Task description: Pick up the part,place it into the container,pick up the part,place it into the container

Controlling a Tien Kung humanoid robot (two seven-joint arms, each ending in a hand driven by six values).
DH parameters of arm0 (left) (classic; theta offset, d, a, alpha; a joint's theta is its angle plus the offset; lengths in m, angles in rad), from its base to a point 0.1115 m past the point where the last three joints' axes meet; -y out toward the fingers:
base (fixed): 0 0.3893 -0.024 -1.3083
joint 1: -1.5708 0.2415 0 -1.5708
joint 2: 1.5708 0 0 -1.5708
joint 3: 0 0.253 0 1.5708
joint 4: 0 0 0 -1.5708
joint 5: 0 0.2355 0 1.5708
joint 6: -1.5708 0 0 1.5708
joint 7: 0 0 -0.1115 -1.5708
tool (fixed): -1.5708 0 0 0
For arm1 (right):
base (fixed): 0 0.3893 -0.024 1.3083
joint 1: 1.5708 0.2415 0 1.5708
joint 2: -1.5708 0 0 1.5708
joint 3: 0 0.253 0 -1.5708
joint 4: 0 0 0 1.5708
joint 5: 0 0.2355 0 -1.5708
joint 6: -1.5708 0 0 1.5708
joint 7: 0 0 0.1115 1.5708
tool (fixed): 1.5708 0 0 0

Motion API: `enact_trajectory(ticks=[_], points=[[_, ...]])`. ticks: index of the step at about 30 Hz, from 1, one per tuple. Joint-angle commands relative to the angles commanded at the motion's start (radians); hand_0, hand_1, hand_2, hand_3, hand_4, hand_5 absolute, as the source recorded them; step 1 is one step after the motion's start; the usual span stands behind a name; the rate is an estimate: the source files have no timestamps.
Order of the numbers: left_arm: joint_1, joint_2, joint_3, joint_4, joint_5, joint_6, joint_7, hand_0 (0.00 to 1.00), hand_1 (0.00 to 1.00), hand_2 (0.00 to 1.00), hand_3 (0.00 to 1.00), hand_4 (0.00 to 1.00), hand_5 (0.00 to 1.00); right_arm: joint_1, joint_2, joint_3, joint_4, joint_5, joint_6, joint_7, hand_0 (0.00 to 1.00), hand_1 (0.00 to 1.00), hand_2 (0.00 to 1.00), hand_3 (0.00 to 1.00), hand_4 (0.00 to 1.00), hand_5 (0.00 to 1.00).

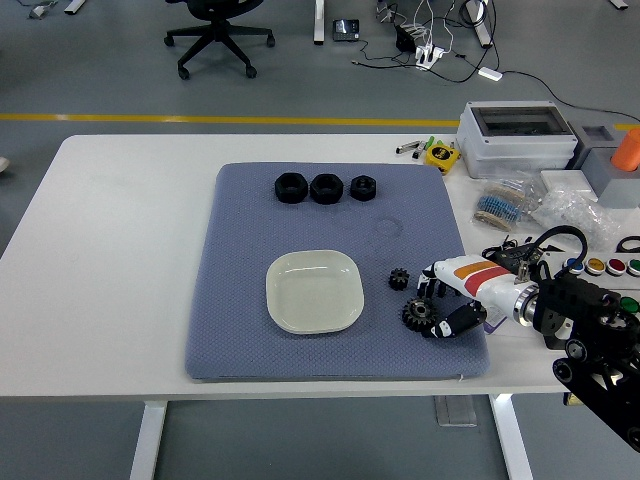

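A white table [120,260] carries a blue-grey mat [250,220]; near the mat's middle sits a shallow, cream, square dish [314,291] with nothing in it; along the mat's far edge 3 black hex nuts [324,187] stand in a row, the right one smaller than the other 2.

Right of the dish lie 2 black gears; the small gear [400,279] sits apart from the dish, clear of any finger; the larger gear [418,315] lies nearer the mat's front right corner.

The right hand [447,300], white with orange and red stripes and black fingertips, reaches in from the right over the mat's right edge; its fingers curve down on the far side of the larger gear and its thumb [452,322] lies just beside the gear's near right side, so the hand brackets the gear in a narrow span; whether the digits actually press on it cannot be told; the gear rests on the mat.

Beyond the mat on the right are a grey box with a clear lid [516,137], a yellow tape measure [439,155], bagged small components [545,208] and a row of coloured push buttons [610,266].
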Motion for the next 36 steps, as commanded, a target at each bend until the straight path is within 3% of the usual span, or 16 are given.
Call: enact_trajectory(ticks=[2, 3, 8, 9, 14, 15, 36], points=[[0.000, 0.000, 0.000, 0.000, 0.000, 0.000, 0.000, 0.744, 0.697, 0.671, 0.584, 0.644, 0.609, 0.002, 0.003, -0.003, -0.003, 0.005, -0.004, 0.000, 0.290, 0.402, 0.480, 0.504, 0.862, 0.292], [0.000, 0.000, 0.000, 0.000, 0.001, 0.000, 0.000, 0.743, 0.698, 0.670, 0.582, 0.644, 0.609, 0.002, 0.004, -0.004, -0.004, 0.006, -0.007, 0.000, 0.213, 0.306, 0.426, 0.488, 0.829, 0.308], [-0.001, 0.000, 0.001, 0.000, -0.001, 0.000, 0.000, 0.743, 0.698, 0.670, 0.582, 0.644, 0.609, 0.004, 0.008, -0.008, -0.012, 0.015, -0.012, 0.000, 0.213, 0.306, 0.426, 0.488, 0.829, 0.308], [-0.001, 0.000, 0.002, 0.000, -0.002, -0.001, 0.000, 0.744, 0.698, 0.671, 0.581, 0.642, 0.607, 0.004, 0.008, -0.009, -0.014, 0.016, -0.012, 0.000, 0.117, 0.160, 0.321, 0.486, 0.792, 0.354], [-0.001, 0.000, 0.002, 0.000, -0.002, -0.001, 0.000, 0.744, 0.698, 0.671, 0.581, 0.642, 0.607, 0.001, 0.007, -0.011, -0.012, 0.033, -0.027, -0.001, 0.117, 0.160, 0.321, 0.486, 0.792, 0.354], [-0.001, 0.000, 0.002, 0.000, -0.003, -0.001, 0.000, 0.744, 0.697, 0.673, 0.581, 0.643, 0.607, -0.001, 0.007, -0.010, -0.009, 0.038, -0.031, -0.001, 0.037, 0.039, 0.177, 0.466, 0.768, 0.379], [-0.002, -0.001, 0.002, -0.001, -0.002, -0.002, 0.001, 0.743, 0.697, 0.670, 0.581, 0.643, 0.608, -0.011, 0.009, 0.043, 0.060, 0.066, -0.079, 0.009, 0.002, 0.002, 0.109, 0.454, 0.845, 0.330]])
